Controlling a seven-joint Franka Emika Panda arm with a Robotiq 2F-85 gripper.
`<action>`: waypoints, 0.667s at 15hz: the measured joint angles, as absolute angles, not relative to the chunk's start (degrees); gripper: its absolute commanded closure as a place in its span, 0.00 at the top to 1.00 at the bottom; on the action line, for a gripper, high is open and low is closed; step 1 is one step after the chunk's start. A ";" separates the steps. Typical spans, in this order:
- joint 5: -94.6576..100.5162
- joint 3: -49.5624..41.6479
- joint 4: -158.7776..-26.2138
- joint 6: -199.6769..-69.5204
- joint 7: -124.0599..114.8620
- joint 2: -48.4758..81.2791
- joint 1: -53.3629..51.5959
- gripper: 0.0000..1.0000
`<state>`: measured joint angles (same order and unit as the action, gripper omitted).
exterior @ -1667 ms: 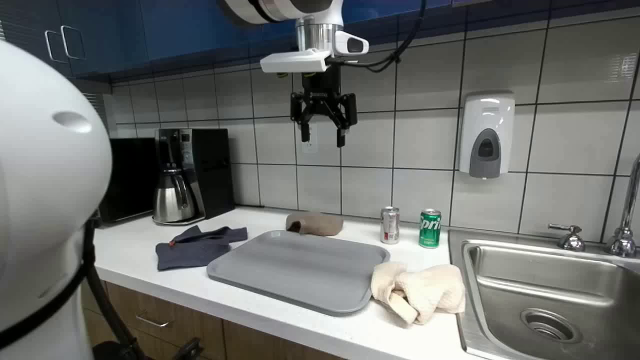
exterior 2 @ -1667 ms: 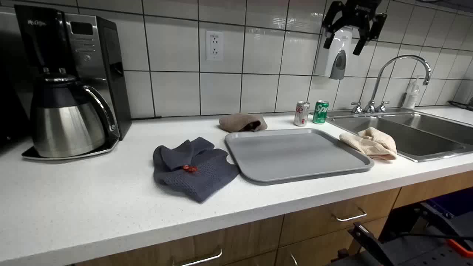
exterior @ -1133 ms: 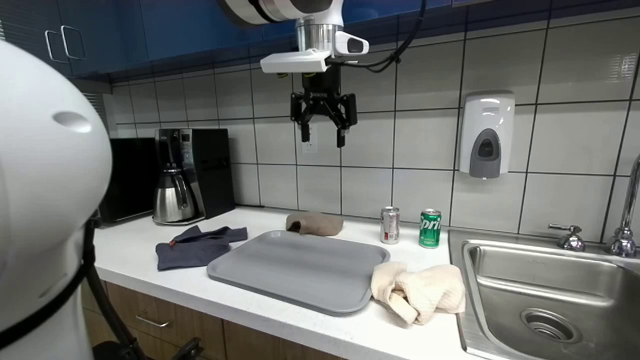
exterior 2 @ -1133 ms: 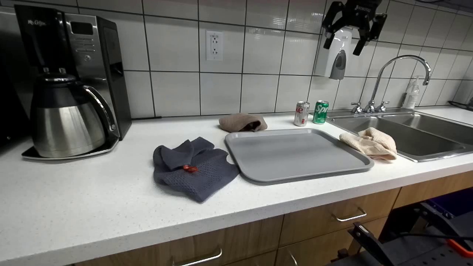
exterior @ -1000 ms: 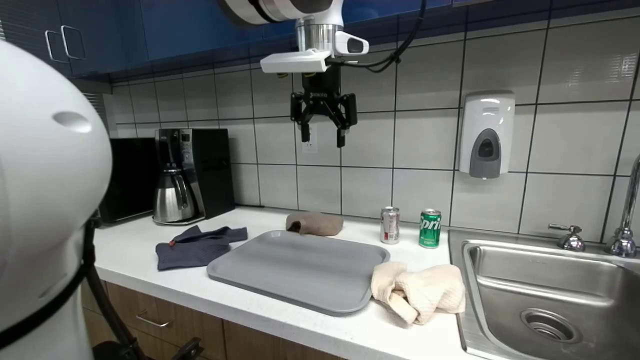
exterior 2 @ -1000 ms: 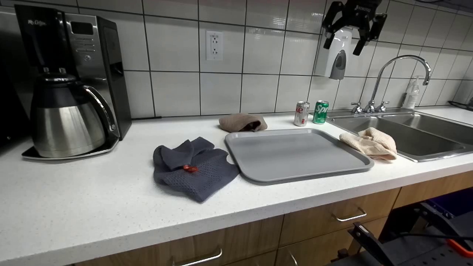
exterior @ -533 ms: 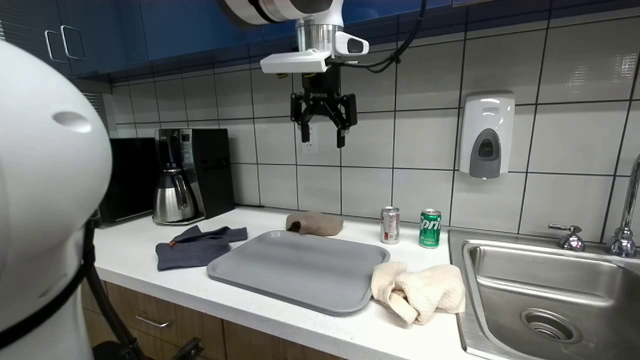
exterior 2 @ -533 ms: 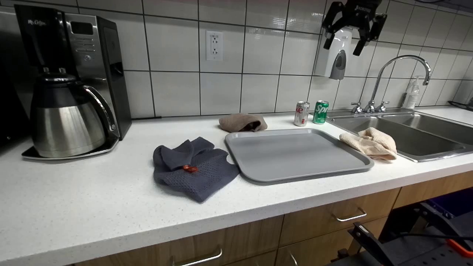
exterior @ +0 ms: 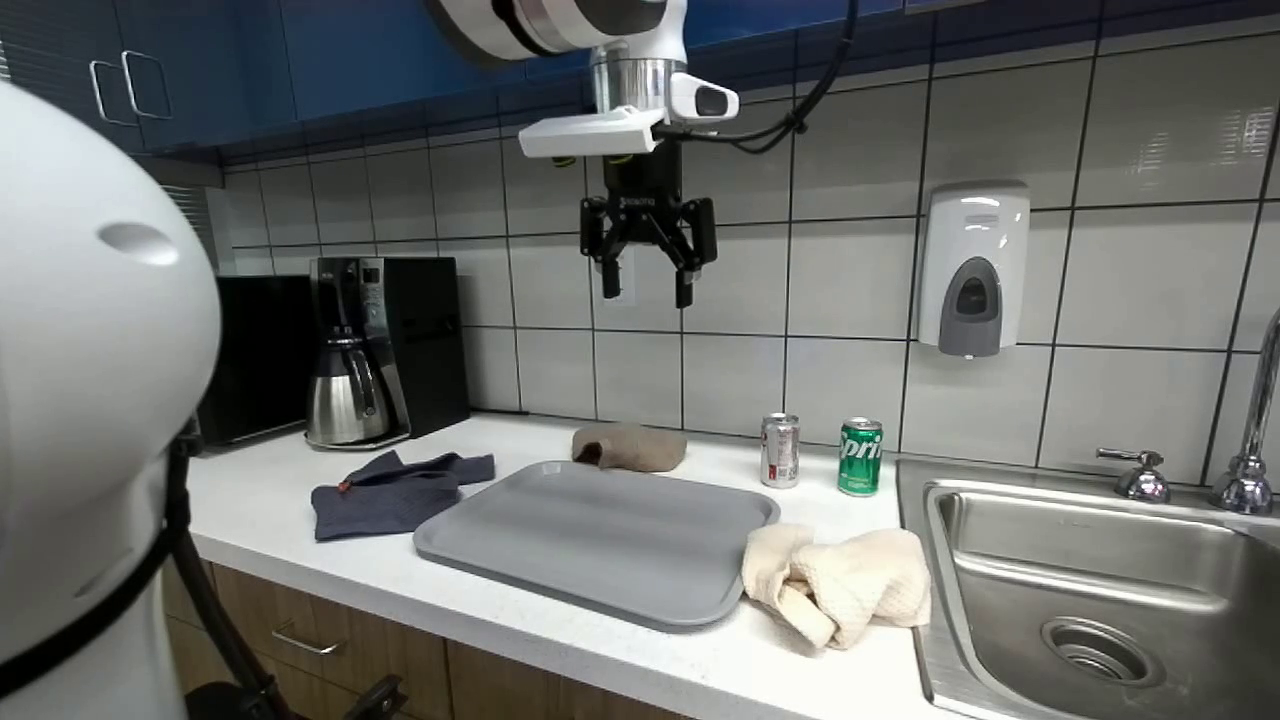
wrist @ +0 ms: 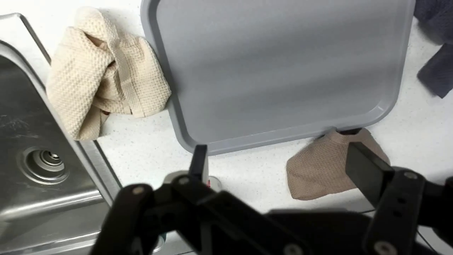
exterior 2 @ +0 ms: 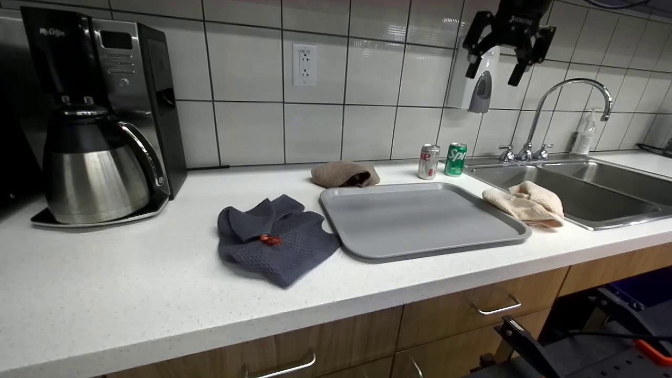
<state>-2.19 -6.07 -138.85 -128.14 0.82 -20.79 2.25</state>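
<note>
My gripper [exterior: 648,290] [exterior 2: 494,73] hangs high above the counter, fingers pointing down and spread apart, touching nothing. In the wrist view nothing lies between the fingertips of the gripper [wrist: 279,159]. Far below is a grey tray [exterior: 600,545] [wrist: 283,71]. A crumpled brown cloth [exterior: 630,448] [wrist: 318,170] lies against its wall-side edge, partly covered by a finger in the wrist view. At the sink end rests a cream cloth [exterior: 850,580] [wrist: 106,78]; a dark blue cloth [exterior 2: 278,247] with a red spot lies at the opposite end. A silver can [exterior 2: 429,161] and a green can [exterior 2: 455,159] stand upright near the wall.
A steel sink [exterior: 930,560] with a faucet [exterior 2: 567,84] adjoins the counter. At the opposite end stands a coffee maker [exterior 2: 136,94] with its carafe [exterior 2: 97,168]. A soap dispenser [exterior: 973,270] is fixed to the tiled wall, and blue cabinets [exterior: 380,60] hang overhead.
Within the last half second my gripper has dropped slightly and shifted a little; earlier it held still. It stays open, and the things on the counter have not moved.
</note>
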 measured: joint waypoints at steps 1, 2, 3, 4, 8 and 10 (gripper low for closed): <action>-1.79 -6.08 -139.34 -128.14 0.92 -21.06 2.43 1.00; -1.14 -6.10 -139.90 -128.14 1.02 -21.36 2.70 1.00; -0.37 -6.11 -140.48 -128.14 1.14 -21.68 3.09 1.00; 0.41 -6.19 -141.11 -128.14 1.31 -22.01 3.56 1.00; 2.85 -7.33 -143.59 -128.42 2.37 -23.30 5.27 1.00; 3.25 -8.32 -144.79 -129.34 3.71 -23.67 5.93 1.00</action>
